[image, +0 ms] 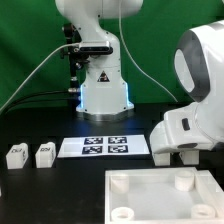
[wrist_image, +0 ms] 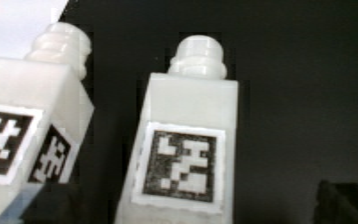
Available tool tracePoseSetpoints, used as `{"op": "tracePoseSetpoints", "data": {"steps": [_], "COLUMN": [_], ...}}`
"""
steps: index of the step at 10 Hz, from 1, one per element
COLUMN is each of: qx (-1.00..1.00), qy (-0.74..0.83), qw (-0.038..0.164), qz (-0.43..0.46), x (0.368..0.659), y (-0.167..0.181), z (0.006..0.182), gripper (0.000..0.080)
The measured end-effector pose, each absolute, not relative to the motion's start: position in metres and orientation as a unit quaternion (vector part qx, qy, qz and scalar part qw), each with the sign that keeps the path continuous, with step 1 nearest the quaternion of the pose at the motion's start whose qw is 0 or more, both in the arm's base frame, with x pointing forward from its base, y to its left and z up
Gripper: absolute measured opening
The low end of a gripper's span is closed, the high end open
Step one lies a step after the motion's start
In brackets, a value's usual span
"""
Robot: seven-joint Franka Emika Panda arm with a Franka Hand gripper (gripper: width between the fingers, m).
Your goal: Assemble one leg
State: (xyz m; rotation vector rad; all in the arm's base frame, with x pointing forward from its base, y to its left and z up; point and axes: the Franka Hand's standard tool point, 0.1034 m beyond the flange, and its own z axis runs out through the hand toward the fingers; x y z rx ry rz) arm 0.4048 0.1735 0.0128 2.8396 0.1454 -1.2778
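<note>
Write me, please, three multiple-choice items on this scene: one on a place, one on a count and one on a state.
1. In the exterior view, the two small chunky white plastic legs lie where relative to the thin flat white marker board? A. to its left B. to its right C. on it
2. How many tagged legs does the wrist view show? A. one B. two C. four
3. The visible round corner sockets of the large white square panel are: A. empty B. each holding a leg C. covered by the board
Key: 1 A, both lie to the exterior view's left of it; 2 B, two show side by side; 3 A, nothing stands in them.
</note>
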Motion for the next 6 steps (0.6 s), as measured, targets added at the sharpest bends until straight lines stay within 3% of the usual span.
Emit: {"op": "tracePoseSetpoints", "data": {"steps": [1,2,3,6], "qx": [0.911,0.911,0.911,0.911], "qy": [0.047,0.047,0.047,0.047], "qw": [0.012,0.012,0.012,0.012], "qz": [-0.41,-0.41,-0.41,-0.41], "x": [0.4048,0.4048,0.4047,0.4047], "y": [0.1735,0.1735,0.1735,0.1735], "z": [0.0127,0.0127,0.0128,0.0128], "gripper": [0.0404,0.0404,0.0291,0.0291]}}
